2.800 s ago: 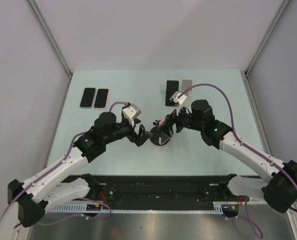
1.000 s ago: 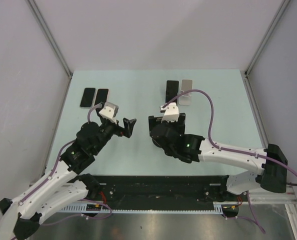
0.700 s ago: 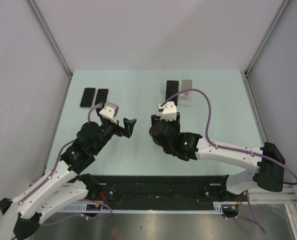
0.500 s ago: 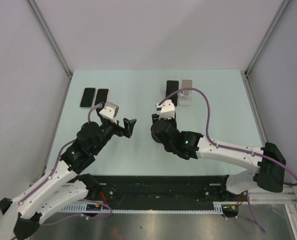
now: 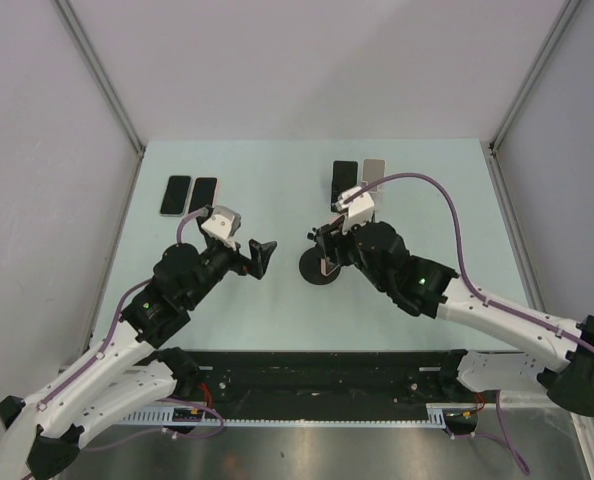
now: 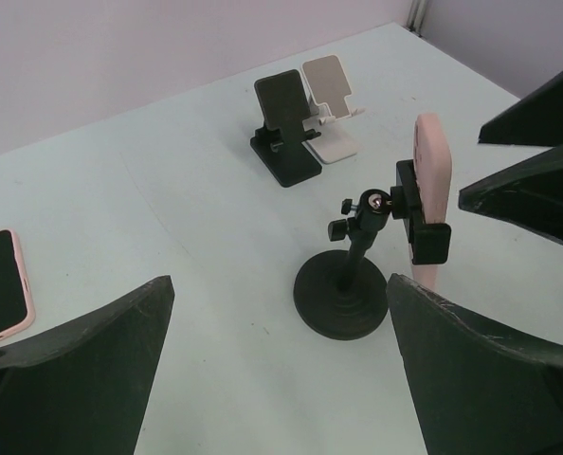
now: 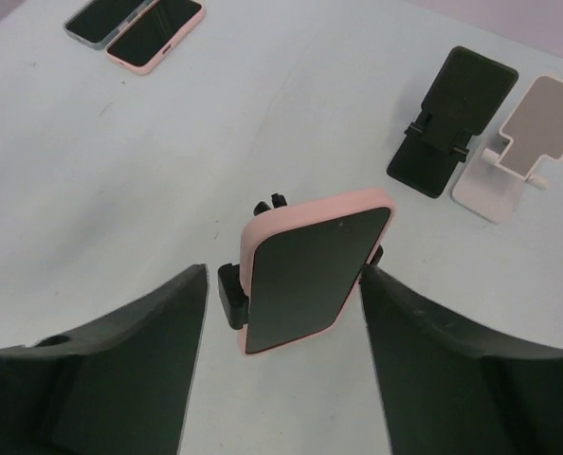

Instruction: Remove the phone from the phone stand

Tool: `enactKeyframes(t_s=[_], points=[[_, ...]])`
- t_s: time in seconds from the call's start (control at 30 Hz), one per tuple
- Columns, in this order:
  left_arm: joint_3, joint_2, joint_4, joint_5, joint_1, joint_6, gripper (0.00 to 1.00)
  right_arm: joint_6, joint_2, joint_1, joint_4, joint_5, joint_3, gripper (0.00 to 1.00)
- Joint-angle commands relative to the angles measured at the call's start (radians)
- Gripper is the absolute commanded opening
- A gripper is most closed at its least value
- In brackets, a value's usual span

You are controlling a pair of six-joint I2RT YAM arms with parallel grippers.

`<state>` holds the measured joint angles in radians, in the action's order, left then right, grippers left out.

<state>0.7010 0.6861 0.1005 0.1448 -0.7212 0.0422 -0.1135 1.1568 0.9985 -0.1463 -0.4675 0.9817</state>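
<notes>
The phone, in a pink case with a dark screen, sits clamped upright in the black phone stand, which has a round base and a thin post. My right gripper faces the screen from the right with its jaws apart. One finger lies left of the clamp with a gap, and the other lies close by the phone's right edge. The fingertips stop just short of the phone. My left gripper is open and empty, hovering left of the stand.
Two more phones lie flat at the far left. A black folding stand and a white one sit behind the right arm. Walls enclose the table on three sides.
The right arm has swung out from over the stand to its right side, so the stand and phone show again. Its jaws stand narrower than a second ago. The left arm has moved up and away from the stand.
</notes>
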Motion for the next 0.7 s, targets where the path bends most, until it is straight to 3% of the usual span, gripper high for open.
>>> enactKeyframes(t_s=[0.0,0.03,0.13,0.4,0.67], points=[[0.005,0.004,-0.007,-0.039,0.005,-0.036,1.00,0.011,-0.078,0.000,0.010,0.023,0.003,0.78],[0.005,0.006,-0.010,-0.040,0.005,-0.034,1.00,-0.014,-0.085,0.008,0.011,0.000,0.006,0.87],[0.003,0.009,-0.008,-0.040,0.005,-0.034,1.00,-0.104,-0.082,0.023,-0.007,-0.109,0.032,1.00],[0.005,0.010,-0.007,-0.027,0.005,-0.030,1.00,-0.175,0.082,0.103,-0.048,-0.410,0.153,1.00],[0.003,0.000,-0.005,-0.013,0.005,-0.031,1.00,-0.172,0.288,0.103,-0.081,-0.559,0.233,0.96]])
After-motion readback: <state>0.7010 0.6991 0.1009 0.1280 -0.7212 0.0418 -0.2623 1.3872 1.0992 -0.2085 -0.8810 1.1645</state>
